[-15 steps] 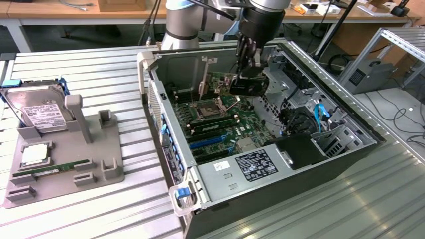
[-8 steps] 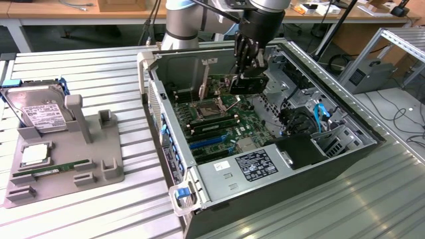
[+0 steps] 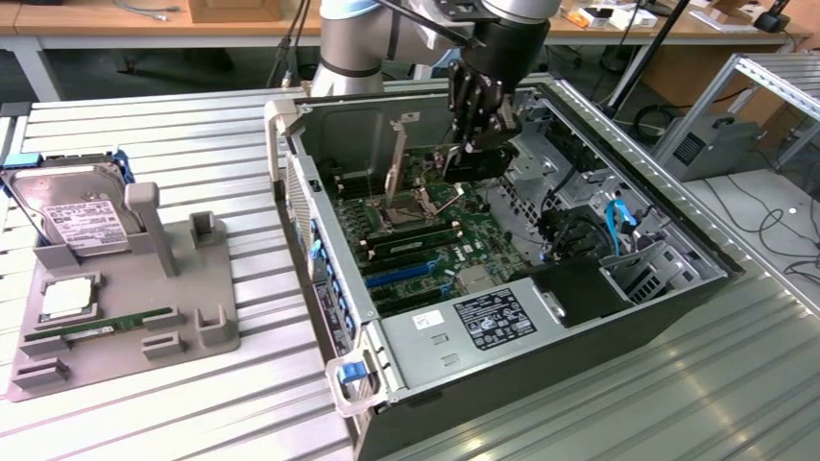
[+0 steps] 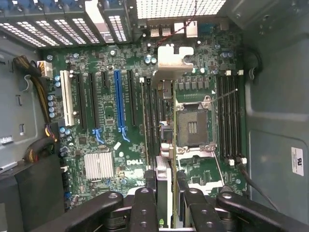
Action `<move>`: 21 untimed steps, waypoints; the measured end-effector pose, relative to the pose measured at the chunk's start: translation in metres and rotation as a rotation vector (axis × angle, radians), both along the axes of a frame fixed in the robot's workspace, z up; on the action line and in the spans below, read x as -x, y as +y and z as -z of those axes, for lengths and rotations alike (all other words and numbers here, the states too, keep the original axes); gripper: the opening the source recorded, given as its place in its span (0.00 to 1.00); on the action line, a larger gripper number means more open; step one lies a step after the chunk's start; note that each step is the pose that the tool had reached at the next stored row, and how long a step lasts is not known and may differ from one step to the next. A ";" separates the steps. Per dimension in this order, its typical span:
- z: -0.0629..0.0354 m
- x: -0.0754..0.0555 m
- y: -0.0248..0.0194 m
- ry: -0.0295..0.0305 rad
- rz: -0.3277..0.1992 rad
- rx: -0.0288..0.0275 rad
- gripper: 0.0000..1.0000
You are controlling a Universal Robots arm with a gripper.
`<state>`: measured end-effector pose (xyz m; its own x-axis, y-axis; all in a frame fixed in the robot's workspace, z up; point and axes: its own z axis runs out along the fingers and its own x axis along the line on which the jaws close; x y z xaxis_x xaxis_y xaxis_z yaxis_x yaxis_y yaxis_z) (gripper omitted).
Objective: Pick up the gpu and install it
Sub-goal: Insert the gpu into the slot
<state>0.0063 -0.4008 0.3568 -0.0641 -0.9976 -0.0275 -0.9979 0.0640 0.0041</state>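
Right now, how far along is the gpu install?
Done: the gpu is off the table and inside the open computer case. In hand: the gripper is closed on its top edge, card upright over the motherboard beside the processor socket. Left: it looks not yet pressed into a slot; seating is hard to confirm.

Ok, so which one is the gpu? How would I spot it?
Find the big open computer case on the metal table. The robot's gripper reaches down inside, holding the gpu: a thin dark card standing on edge above the green motherboard. Unlike the silver hard drive outside on the grey holder, it has a silver bracket at one end.
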 end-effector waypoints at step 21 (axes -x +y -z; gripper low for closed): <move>0.0061 0.006 -0.0011 0.0000 -0.095 0.0001 0.27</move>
<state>0.0006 -0.4019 0.3508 0.0308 -0.9991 -0.0275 -0.9995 -0.0309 0.0041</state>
